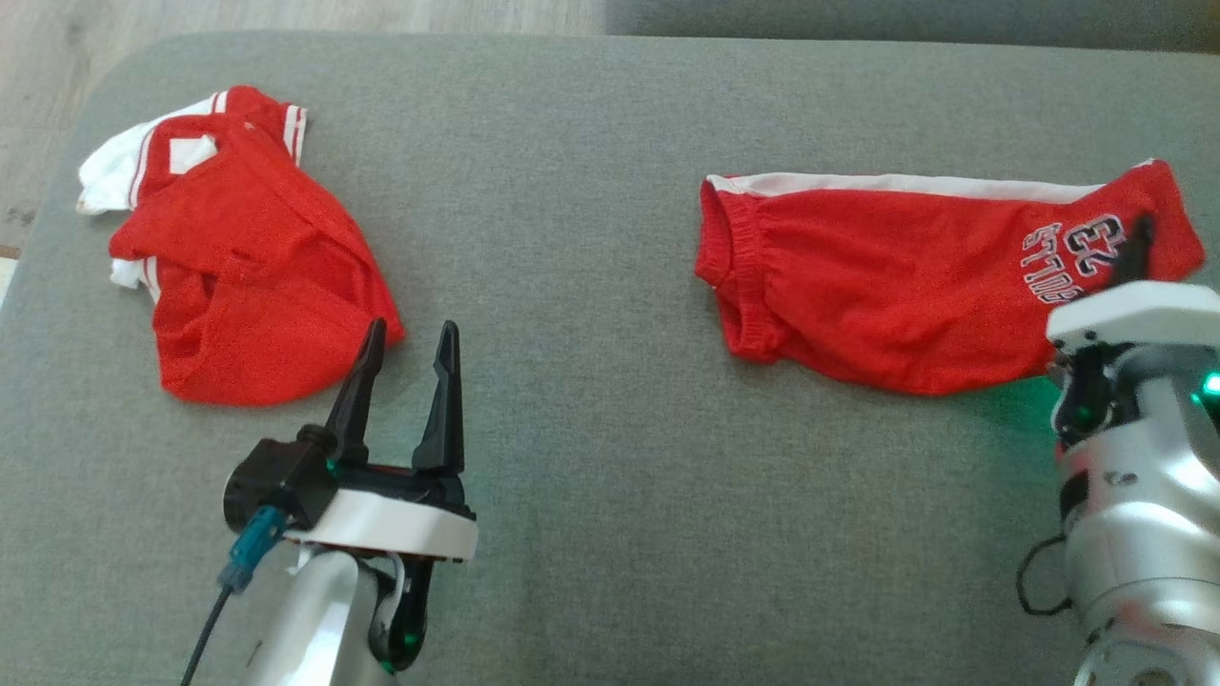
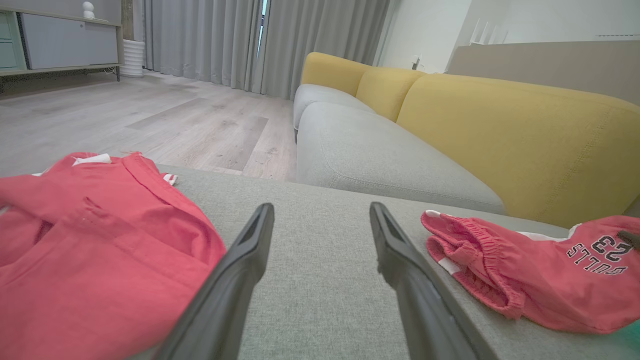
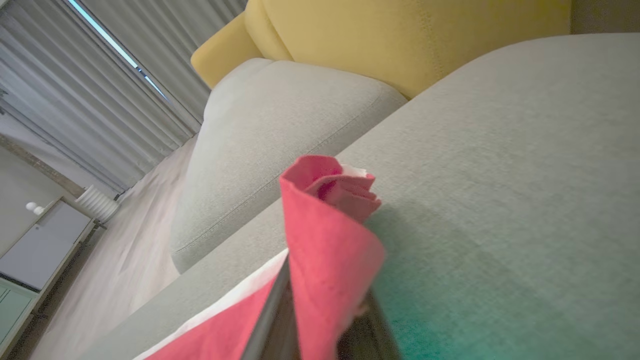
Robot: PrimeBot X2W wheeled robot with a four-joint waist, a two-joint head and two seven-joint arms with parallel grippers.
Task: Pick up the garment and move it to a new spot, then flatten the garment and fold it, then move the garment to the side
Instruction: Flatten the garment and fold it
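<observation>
Right claw (image 1: 1134, 252) pinched shut on the leg hem of the red shorts (image 1: 896, 286), which lie on the grey cushion's (image 1: 610, 476) right half, probably ready for lifting; left claw (image 1: 410, 348), wide and empty, hovers over the cushion's left half.

The left gripper (image 1: 412, 332) has 2 long, matte black fingers (image 1: 355, 395) that taper to narrow tips, seated in a chunky black base block (image 1: 276, 481). Below it sits a glossy white oval collar (image 1: 391, 529), then a smooth silver forearm (image 1: 310, 619). A teal-blue plug (image 1: 250, 545) leads into a thin black cable (image 1: 205, 638), and small green lights (image 1: 410, 640) glow on the wrist. Seen from the left wrist, those fingers look charcoal, with bevelled inner edges. The right gripper (image 1: 1140, 233) shows a dark finger above a flat white plate (image 1: 1134, 312), a rounded silver housing (image 1: 1139, 534) with a green lamp (image 1: 1210, 384), and a looped black wire (image 1: 1034, 576).
</observation>
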